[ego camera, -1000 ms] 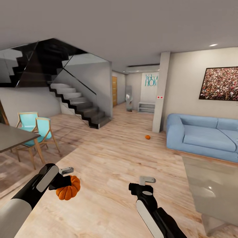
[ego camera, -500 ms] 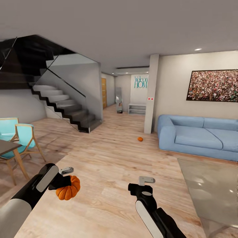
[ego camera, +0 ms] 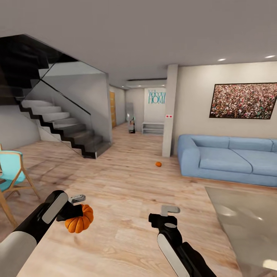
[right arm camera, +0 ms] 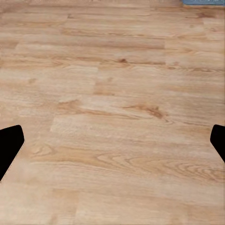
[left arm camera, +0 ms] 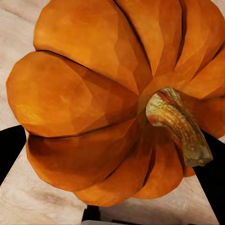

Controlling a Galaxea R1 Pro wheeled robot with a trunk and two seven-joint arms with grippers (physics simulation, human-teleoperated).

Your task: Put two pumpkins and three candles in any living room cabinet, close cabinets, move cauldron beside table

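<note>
We look across a living room with a pale wood floor (ego camera: 127, 192). Our left gripper (ego camera: 79, 211) is clenched around a ribbed orange pumpkin (ego camera: 79, 219), carried above the floor at the near left. The left wrist view shows this pumpkin close up (left arm camera: 112, 93), its twisted tan stem (left arm camera: 180, 126) pointing outward and the dark fingertips (left arm camera: 9, 145) at either side of it. Our right gripper (ego camera: 169, 211) hangs at the near centre, released and holding nothing; the right wrist view shows its two dark fingertips (right arm camera: 10, 143) spread wide over bare floorboards. A second pumpkin (ego camera: 158, 164) lies on the floor far ahead, near a white pillar (ego camera: 169, 111) and just left of a blue sofa (ego camera: 227, 157). A glossy grey tabletop (ego camera: 246, 227) sits at the near right. A dark staircase (ego camera: 61, 123) rises at the far left, and a teal chair (ego camera: 11, 173) stands at the left edge.
</note>
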